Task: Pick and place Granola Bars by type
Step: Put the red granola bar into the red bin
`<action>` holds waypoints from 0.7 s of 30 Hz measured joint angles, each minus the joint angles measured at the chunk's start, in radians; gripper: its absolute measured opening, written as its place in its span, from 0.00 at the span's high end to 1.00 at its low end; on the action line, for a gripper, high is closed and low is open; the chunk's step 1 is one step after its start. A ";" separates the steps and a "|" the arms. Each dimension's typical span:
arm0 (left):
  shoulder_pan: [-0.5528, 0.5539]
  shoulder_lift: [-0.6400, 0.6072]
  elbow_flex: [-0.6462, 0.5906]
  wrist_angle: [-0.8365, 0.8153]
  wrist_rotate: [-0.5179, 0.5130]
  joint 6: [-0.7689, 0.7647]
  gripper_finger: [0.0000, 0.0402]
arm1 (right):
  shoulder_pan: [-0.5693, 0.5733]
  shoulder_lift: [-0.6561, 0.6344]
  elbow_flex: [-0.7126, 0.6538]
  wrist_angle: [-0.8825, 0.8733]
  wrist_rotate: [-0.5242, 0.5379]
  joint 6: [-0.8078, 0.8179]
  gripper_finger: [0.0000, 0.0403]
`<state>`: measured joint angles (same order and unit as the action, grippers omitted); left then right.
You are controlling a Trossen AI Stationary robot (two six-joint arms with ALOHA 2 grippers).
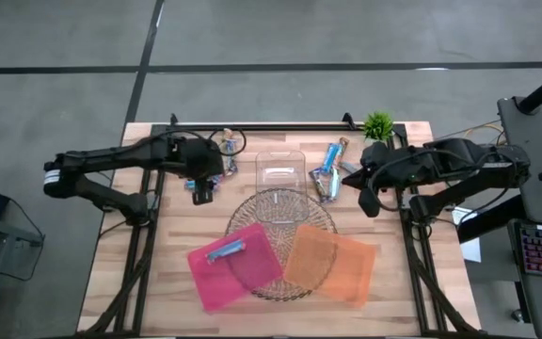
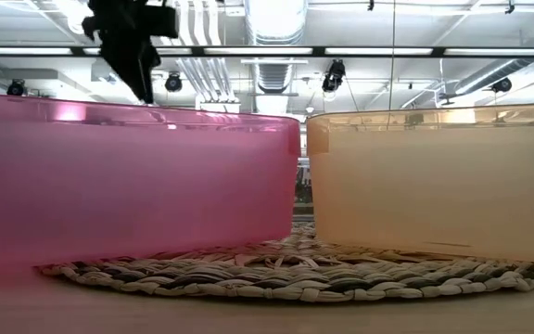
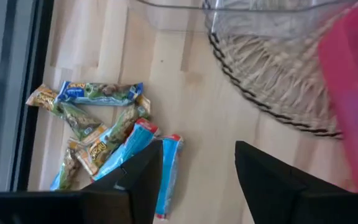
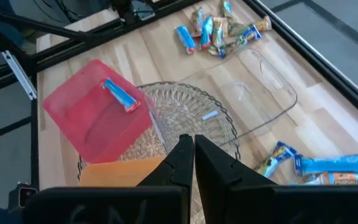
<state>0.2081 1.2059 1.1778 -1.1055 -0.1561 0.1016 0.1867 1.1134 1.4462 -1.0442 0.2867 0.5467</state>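
Left gripper (image 1: 201, 194) partly open, empty, above the left heap of shiny blue and tan wrapped granola bars (image 3: 98, 134). Right gripper (image 1: 369, 205) pinched closed, empty.

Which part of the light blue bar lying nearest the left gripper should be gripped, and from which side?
Probably its middle, from straight above, jaws across the narrow width: the light blue bar lies flat on the table, its outer long edge free, beneath the open left gripper.

Wooden counter (image 1: 158, 282) seen from above. A round woven mat (image 1: 280, 212) lies at centre. A clear box (image 1: 280, 169) sits at 12 o'clock, bars (image 1: 226, 155) at 11 o'clock, more bars (image 1: 330, 169) at 1 o'clock, a small plant (image 1: 378, 124) beyond them.
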 joint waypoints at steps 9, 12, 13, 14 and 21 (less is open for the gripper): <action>0.127 -0.066 -0.233 0.111 0.037 0.170 0.54 | 0.000 0.000 -0.008 0.001 0.000 0.034 0.98; 0.189 -0.065 -0.279 0.115 0.089 0.209 0.54 | 0.000 0.000 -0.008 0.003 0.000 0.035 0.98; 0.207 -0.064 -0.291 0.120 0.098 0.219 0.54 | 0.000 0.000 -0.008 0.003 0.000 0.036 0.98; 0.225 -0.063 -0.303 0.125 0.109 0.233 0.54 | 0.000 0.000 -0.008 0.003 0.001 0.037 0.98; 0.301 -0.043 -0.361 0.176 0.156 0.294 0.54 | 0.000 0.000 -0.011 0.003 0.001 0.035 0.98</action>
<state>0.5088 1.1628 0.8164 -0.9293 -0.0002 0.3961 0.1868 1.1137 1.4357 -1.0408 0.2882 0.5819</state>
